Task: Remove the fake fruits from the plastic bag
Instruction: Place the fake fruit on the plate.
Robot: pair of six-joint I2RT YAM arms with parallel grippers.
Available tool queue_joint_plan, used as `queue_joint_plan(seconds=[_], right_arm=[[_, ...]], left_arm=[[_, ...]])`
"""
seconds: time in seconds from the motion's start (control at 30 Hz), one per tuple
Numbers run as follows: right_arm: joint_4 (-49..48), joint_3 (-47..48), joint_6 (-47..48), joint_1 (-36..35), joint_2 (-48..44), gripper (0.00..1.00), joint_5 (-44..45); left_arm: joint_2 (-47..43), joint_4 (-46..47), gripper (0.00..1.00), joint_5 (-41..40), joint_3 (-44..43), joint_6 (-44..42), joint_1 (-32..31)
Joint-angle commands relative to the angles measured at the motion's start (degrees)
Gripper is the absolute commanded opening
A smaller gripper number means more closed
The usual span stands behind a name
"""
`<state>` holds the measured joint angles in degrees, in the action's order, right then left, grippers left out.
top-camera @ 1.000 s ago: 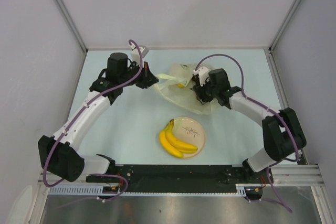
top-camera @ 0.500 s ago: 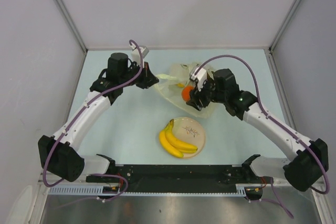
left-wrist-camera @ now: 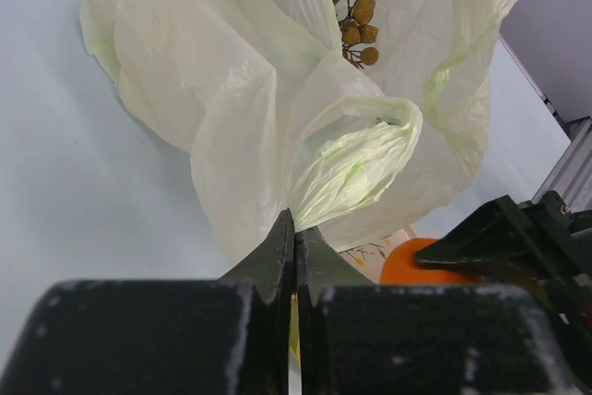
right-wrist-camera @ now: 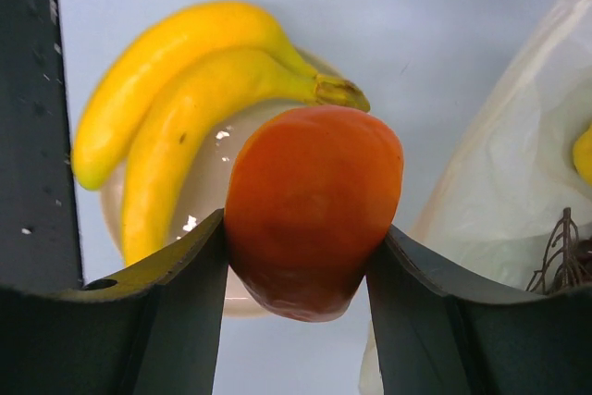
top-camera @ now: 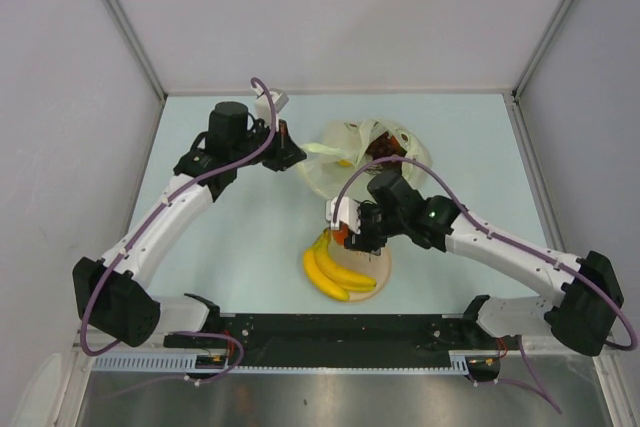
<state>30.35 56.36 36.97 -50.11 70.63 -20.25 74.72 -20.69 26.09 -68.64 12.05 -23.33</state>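
Two arms, elbows out: left jaws tight on plastic bag, right jaws tight around orange over plate.

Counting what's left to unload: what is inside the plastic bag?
Through the plastic bag's open mouth a dark grape bunch and a yellow piece show. The crumpled film covers the rest, so anything deeper cannot be seen.
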Motion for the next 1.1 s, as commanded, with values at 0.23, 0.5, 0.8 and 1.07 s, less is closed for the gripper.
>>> queue_joint_plan(seconds=[0.23,0.5,0.8,1.07], right_arm=[[-15.66,-6.43,11.53,0.1,6.7,0.26,7.59],[-20.77,-9.33,15.94,0.19,10.4,0.26,6.46],[-22.0,-10.65,16.03,0.36,11.28,0.59,5.57],[-21.3,-11.36,15.5,1.24,11.28,0.84,4.78]], left_arm=[[-1.15,0.21,0.0,-0.6,-0.62,-0.28,-0.31],[-0.8,-0.05,0.0,-0.86,-1.23,-0.36,-0.31],[-0.8,-0.32,0.0,-1.21,-1.5,-0.89,-0.4],[-0.19,-0.05,0.0,-1.13,-1.93,-0.8,-0.4]])
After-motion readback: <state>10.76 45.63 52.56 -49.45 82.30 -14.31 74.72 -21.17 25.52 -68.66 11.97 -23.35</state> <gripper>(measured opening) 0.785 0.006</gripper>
